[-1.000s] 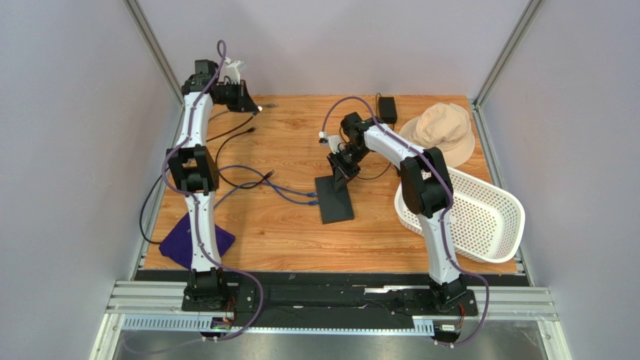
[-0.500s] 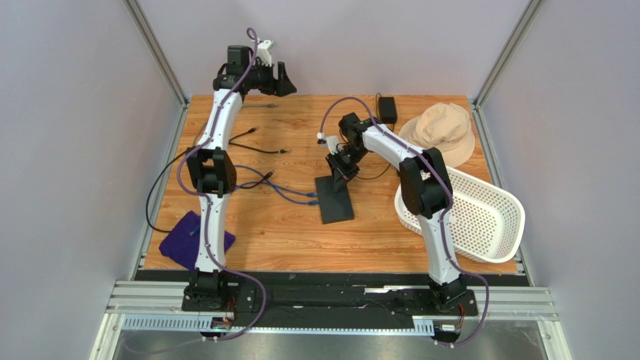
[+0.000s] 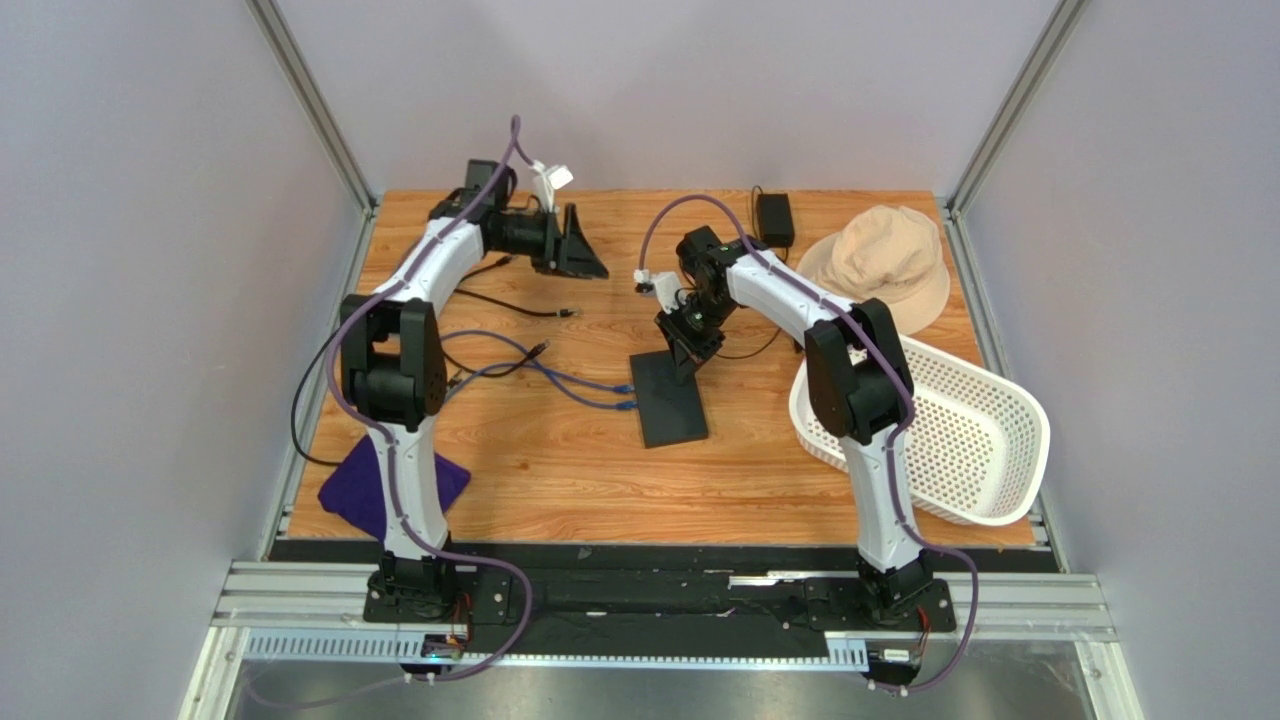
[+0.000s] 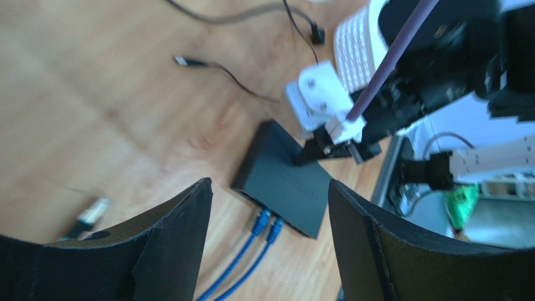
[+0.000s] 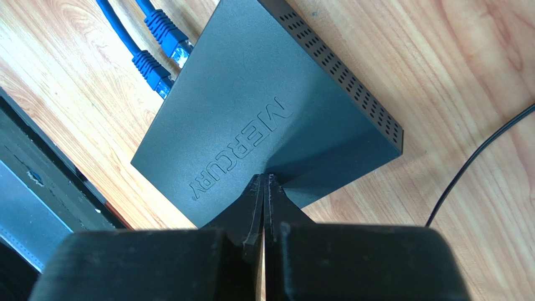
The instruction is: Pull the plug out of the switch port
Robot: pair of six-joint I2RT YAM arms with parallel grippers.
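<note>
On the wooden table [image 3: 526, 465], centre: flat matte-black switch box [image 3: 670, 399] pinned by right gripper [image 5: 264, 179], jaws pressed together. Two blue plastic plugs [image 5: 164, 50] apparently still seated on its left. Left gripper [image 4: 270, 188] just left of centre, jaws spread, empty. Pull not yet done.

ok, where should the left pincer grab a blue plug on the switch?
Probably the ribbed blue plug boot just outside the port, not the cable. Come from above on the switch's left side: it sticks straight out there, flat along the table. The second plug lies close beside, so clearance is tight.
</note>
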